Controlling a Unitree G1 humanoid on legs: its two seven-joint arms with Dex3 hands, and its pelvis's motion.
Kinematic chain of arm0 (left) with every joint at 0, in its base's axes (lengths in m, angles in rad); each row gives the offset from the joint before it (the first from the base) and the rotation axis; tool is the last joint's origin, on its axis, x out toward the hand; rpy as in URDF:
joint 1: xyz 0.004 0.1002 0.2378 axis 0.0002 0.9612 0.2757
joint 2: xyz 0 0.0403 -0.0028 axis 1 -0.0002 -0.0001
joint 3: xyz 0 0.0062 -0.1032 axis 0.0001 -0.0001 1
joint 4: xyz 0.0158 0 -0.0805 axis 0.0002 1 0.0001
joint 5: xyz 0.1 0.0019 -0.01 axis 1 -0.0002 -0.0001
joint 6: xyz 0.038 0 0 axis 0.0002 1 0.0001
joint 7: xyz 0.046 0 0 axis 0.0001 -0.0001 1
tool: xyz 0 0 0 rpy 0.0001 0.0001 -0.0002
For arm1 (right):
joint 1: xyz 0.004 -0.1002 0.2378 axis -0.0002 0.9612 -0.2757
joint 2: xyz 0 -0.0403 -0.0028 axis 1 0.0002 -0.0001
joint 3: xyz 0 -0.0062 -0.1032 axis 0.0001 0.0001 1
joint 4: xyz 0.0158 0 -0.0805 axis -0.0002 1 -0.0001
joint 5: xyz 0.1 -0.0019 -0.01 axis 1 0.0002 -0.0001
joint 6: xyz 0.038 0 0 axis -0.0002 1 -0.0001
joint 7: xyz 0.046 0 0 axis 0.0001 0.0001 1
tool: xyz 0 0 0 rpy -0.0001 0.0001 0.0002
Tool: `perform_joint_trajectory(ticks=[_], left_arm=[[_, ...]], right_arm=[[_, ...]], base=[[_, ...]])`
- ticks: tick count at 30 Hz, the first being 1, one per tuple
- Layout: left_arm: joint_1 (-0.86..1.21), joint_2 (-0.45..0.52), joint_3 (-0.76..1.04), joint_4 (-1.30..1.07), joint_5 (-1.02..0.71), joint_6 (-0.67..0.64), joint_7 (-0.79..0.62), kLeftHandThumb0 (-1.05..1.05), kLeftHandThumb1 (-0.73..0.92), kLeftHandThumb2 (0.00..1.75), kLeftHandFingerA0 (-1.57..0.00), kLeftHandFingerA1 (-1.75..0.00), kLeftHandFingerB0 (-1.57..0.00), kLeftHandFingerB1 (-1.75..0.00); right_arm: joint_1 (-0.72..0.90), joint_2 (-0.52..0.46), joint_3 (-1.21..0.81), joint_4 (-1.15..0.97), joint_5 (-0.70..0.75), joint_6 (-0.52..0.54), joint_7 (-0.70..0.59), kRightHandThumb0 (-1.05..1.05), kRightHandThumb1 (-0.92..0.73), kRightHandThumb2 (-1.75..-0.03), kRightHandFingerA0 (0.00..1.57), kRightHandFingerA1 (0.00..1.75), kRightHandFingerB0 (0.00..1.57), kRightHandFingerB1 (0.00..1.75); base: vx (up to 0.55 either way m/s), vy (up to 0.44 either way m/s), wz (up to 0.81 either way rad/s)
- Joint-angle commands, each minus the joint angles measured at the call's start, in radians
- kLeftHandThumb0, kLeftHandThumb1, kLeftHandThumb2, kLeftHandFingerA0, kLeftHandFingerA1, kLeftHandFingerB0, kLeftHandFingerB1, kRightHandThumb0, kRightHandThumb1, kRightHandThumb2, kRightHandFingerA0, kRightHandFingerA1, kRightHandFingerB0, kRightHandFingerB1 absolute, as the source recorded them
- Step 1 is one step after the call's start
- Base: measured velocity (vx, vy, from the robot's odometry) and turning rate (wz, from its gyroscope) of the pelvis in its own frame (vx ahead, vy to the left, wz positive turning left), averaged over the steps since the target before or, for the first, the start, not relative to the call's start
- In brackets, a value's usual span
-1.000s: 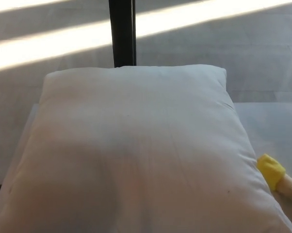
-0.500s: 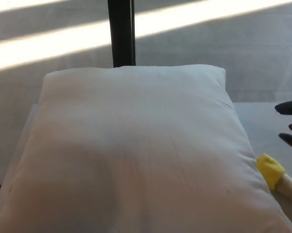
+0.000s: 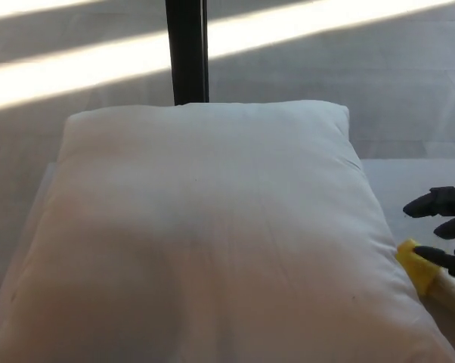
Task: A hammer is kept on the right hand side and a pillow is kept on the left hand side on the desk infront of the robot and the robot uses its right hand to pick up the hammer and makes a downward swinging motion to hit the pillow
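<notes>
Head view: the white pillow (image 3: 205, 234) fills most of the frame, from the upper middle down to the bottom edge, lying on the pale table (image 3: 416, 181), whose bare top shows to the right of it. The hammer (image 3: 431, 278) lies at the lower right edge of the frame, just beside the pillow's right side; only its yellow end and a short run of light wooden handle can be seen, the rest running out of the frame. What shows of its long axis slants from the yellow end, at upper left, down and to the right. The robot's right hand (image 3: 445, 231) enters from the right edge, directly above the hammer in the frame, its black fingers (image 3: 428, 203) spread apart and pointing left, holding nothing; the lowest finger lies against or just over the yellow end, though contact cannot be made out. So the hammer sits just below and slightly left of the hand, and the handle lies further towards the lower right corner; a grasp would probably call for the hand to shift that way and close across the handle. The left hand is not in view, so the right is plainly the nearer. No brand, label or writing can be read on anything.
</notes>
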Motion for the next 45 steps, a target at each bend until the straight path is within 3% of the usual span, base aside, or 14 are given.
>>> perform_joint_trajectory(ticks=[1,21,22,23,24,31,33,35,36,39,40,42,43,45], left_arm=[[0.002,0.02,0.005,0.01,-0.017,-0.003,-0.006,-0.61,0.75,0.63,-0.7,-0.54,-0.53,-0.49],[0.009,0.001,0.02,0.012,-0.035,-0.027,-0.032,-0.65,0.75,0.63,-0.74,-0.55,-0.58,-0.5],[0.011,0.002,0.01,0.011,-0.027,-0.029,-0.033,-0.67,0.76,0.63,-0.73,-0.54,-0.56,-0.47],[0.014,0.004,-0.004,0.008,-0.014,-0.031,-0.035,-0.67,0.76,0.63,-0.73,-0.54,-0.56,-0.47],[0.013,0.001,-0.005,0.008,-0.015,-0.037,-0.031,-0.65,0.76,0.63,-0.74,-0.55,-0.56,-0.48],[0.018,-0.008,0.004,0.007,-0.035,-0.037,-0.038,-0.65,0.76,0.63,-0.77,-0.57,-0.6,-0.51],[0.022,-0.011,0.004,0.008,-0.034,-0.048,-0.041,-0.65,0.76,0.62,-0.8,-0.59,-0.61,-0.52],[0.02,-0.008,0.002,0.007,-0.032,-0.043,-0.039,-0.66,0.76,0.63,-0.79,-0.59,-0.62,-0.52],[0.023,-0.006,-0.004,0.007,-0.026,-0.047,-0.042,-0.66,0.77,0.63,-0.75,-0.57,-0.58,-0.5],[0.025,-0.005,-0.008,0.008,-0.026,-0.051,-0.048,-0.67,0.77,0.63,-0.76,-0.58,-0.58,-0.5],[0.023,-0.007,0.002,0.008,-0.037,-0.048,-0.047,-0.66,0.76,0.62,-0.77,-0.58,-0.62,-0.51],[0.018,-0.007,0.003,0.011,-0.038,-0.037,-0.037,-0.66,0.77,0.63,-0.78,-0.56,-0.65,-0.51],[0.019,-0.007,0.0,0.014,-0.033,-0.047,-0.04,-0.67,0.78,0.63,-0.79,-0.57,-0.64,-0.51],[0.017,-0.003,-0.003,0.015,-0.03,-0.046,-0.048,-0.69,0.78,0.63,-0.77,-0.56,-0.64,-0.5]], right_arm=[[0.001,0.021,0.045,0.009,-0.114,-0.042,-0.045,-0.71,-0.6,-0.6,0.4,0.47,0.45,0.37],[0.037,0.026,0.178,0.224,-0.321,0.058,-0.226,-0.8,-0.73,-0.63,0.28,0.53,0.41,0.36],[0.041,0.033,0.169,0.225,-0.317,0.057,-0.23,-0.82,-0.6,-0.99,0.31,0.6,0.38,0.49],[0.048,0.043,0.157,0.224,-0.309,0.059,-0.235,-0.82,-0.6,-0.99,0.31,0.6,0.38,0.49],[0.055,0.055,0.148,0.213,-0.297,0.064,-0.217,-0.75,-0.71,-0.62,0.33,0.59,0.43,0.34],[0.064,0.088,0.179,0.209,-0.343,0.074,-0.176,-0.75,-0.68,-0.61,0.18,0.53,0.13,0.29],[0.076,0.098,0.172,0.205,-0.332,0.064,-0.184,-0.77,-0.54,-0.91,0.15,0.57,0.05,0.31],[0.078,0.103,0.173,0.193,-0.336,0.075,-0.176,-0.75,-0.7,-0.61,0.19,0.55,0.05,0.27],[0.079,0.109,0.177,0.192,-0.338,0.081,-0.169,-0.78,-0.57,-0.94,0.27,0.69,0.05,0.23],[0.078,0.117,0.183,0.195,-0.345,0.08,-0.165,-0.77,-0.55,-0.91,0.24,0.67,0.06,0.28],[0.082,0.122,0.173,0.199,-0.33,0.063,-0.164,-0.76,-0.67,-0.61,0.2,0.6,0.07,0.29],[0.072,0.12,0.203,0.211,-0.356,0.045,-0.145,-0.8,-0.52,-0.9,0.06,0.53,0.05,0.28],[0.064,0.119,0.226,0.207,-0.385,0.072,-0.134,-0.82,-0.66,-0.61,0.12,0.62,0.02,0.29],[0.05,0.108,0.266,0.196,-0.424,0.117,-0.096,-0.83,-0.52,-0.94,0.06,0.61,0.01,0.23]], base=[[0.0,0.0,0.0],[0.0,0.0,0.0],[0.0,0.0,0.0],[0.0,0.0,0.0],[0.0,0.0,0.0],[0.0,0.0,0.0],[0.0,0.0,0.0],[0.0,0.0,0.0],[0.0,0.0,0.0],[0.0,0.0,0.0],[0.0,0.0,0.0],[0.0,0.0,0.0],[0.0,0.0,0.0],[0.0,0.0,0.0]])
